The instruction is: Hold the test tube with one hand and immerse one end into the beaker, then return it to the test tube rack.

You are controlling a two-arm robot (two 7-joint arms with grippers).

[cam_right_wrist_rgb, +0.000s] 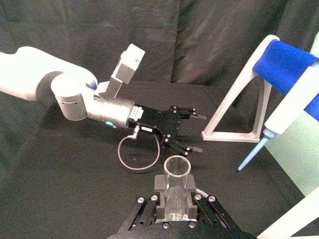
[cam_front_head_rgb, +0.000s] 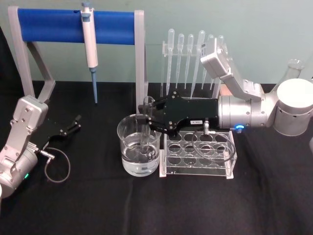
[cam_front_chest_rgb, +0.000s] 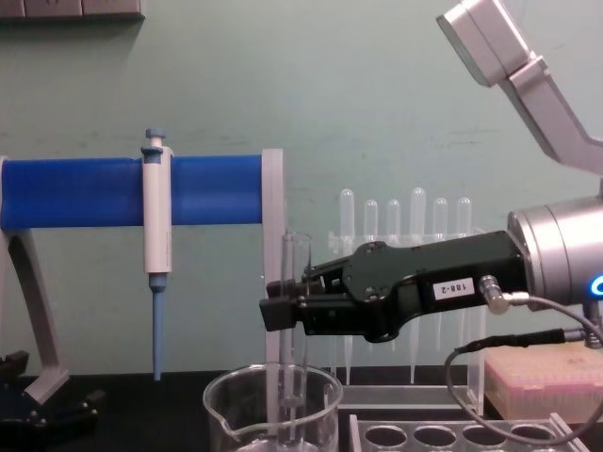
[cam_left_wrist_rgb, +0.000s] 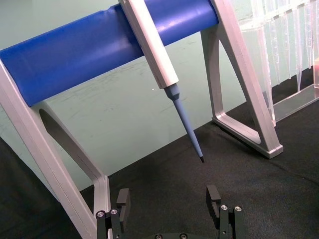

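The test tube point(cam_front_chest_rgb: 296, 252) is shown as a long, thin tube of clear glass with a plain open rim at the top. It is held upright and is clamped between the two black fingers of the right gripper point(cam_front_chest_rgb: 287, 309), which is reached in from the right. The tube's rim is seen above the fingers, and its lower end is lowered inside the beaker point(cam_front_head_rgb: 127, 160), left of the centre of the table point(cam_front_head_rgb: 98, 205). Whether the tip is under the surface cannot be told for sure.

The beaker is a wide, clear glass cylinder with a rolled rim, and it is partly filled with clear water point(cam_front_head_rgb: 139, 165). Just to its right the test tube rack point(cam_front_head_rgb: 195, 167) is set, with clear walls and a grey top of round holes. The right arm's cable is draped over it.

Far to the left, the left gripper point(cam_front_head_rgb: 73, 125) is parked low over the black cloth, with its fingers point(cam_left_wrist_rgb: 123, 198) spread apart and nothing between them. Behind it, a white and blue pipettor point(cam_front_head_rgb: 89, 46) is hung on a blue-barred stand point(cam_front_head_rgb: 49, 27). A row of plastic pipettes point(cam_front_head_rgb: 190, 54) is stood at the far side.
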